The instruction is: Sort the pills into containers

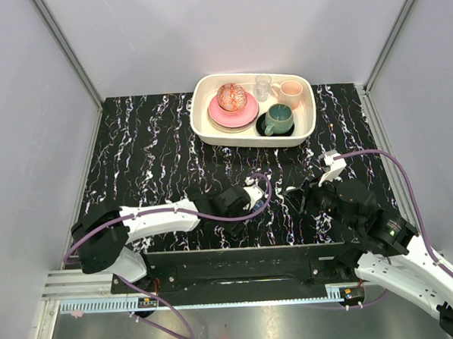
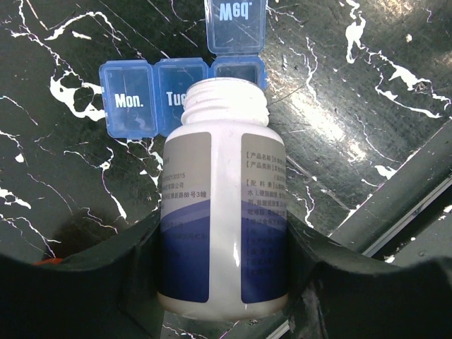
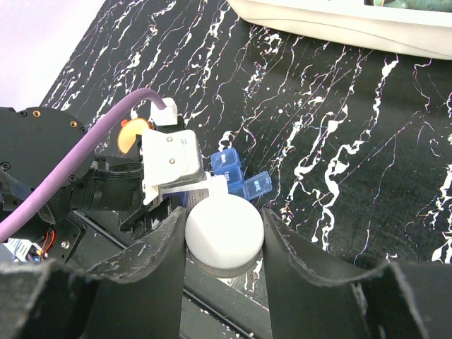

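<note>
Left gripper [image 2: 222, 244] clamps uncapped white plastic bottle [image 2: 226, 176], mouth toward blue translucent pill box [image 2: 127, 99]; right gripper [image 3: 223, 222] pinches white round cap [image 3: 224, 244]

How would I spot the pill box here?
On the black marbled table, look near the front edge. Just past the open mouth of the white bottle lies the pill box: blue, see-through, with weekday-labelled lids, one flipped up.

I see a white tray [image 1: 249, 140] on the marbled worktop [image 1: 150, 158]. Inside the tray: pink plates [image 1: 222, 118] on the left, bearing a patterned orange bowl [image 1: 231, 97]; clear glass [image 1: 263, 87] and pink cup [image 1: 289, 94] at the far side; teal mug [image 1: 278, 119] near-right.
</note>
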Robot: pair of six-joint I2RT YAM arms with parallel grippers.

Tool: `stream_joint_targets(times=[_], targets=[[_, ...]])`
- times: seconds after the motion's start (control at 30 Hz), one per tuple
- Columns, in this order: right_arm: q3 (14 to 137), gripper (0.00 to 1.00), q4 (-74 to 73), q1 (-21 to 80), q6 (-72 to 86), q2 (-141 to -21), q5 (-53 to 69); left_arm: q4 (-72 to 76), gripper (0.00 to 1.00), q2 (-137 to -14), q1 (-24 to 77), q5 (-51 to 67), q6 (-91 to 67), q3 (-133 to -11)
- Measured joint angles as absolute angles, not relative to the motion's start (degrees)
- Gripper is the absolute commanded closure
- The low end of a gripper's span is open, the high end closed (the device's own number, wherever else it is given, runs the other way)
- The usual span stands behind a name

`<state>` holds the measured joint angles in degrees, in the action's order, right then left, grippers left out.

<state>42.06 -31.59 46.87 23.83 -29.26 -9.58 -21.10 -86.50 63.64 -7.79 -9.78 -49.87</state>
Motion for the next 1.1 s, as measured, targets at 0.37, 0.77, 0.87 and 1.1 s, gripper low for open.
stream_joint_targets(times=[0.37, 0.77, 0.87, 1.1], targets=[[42.1, 1.00, -31.6, 46.9, 23.8, -29.3, -9.6, -23.2, 1.00, -87.4, 63.6, -7.8, -8.8, -51.1], [42.1, 1.00, -31.6, 46.9, 23.8, -29.1, -9.6, -24.4, 1.00, -88.6, 63.6, -7.8, -8.0, -52.9], [42.0, 1.00, -31.6, 46.9, 23.8, -28.9, -9.6, -24.4, 1.00, -88.6, 63.6, -7.7, -7.9, -52.9], [42.0, 1.00, -31.6, 46.9, 23.9, -28.8, -9.6, -25.4, 1.00, -88.6, 63.6, -7.7, -7.5, -53.4]])
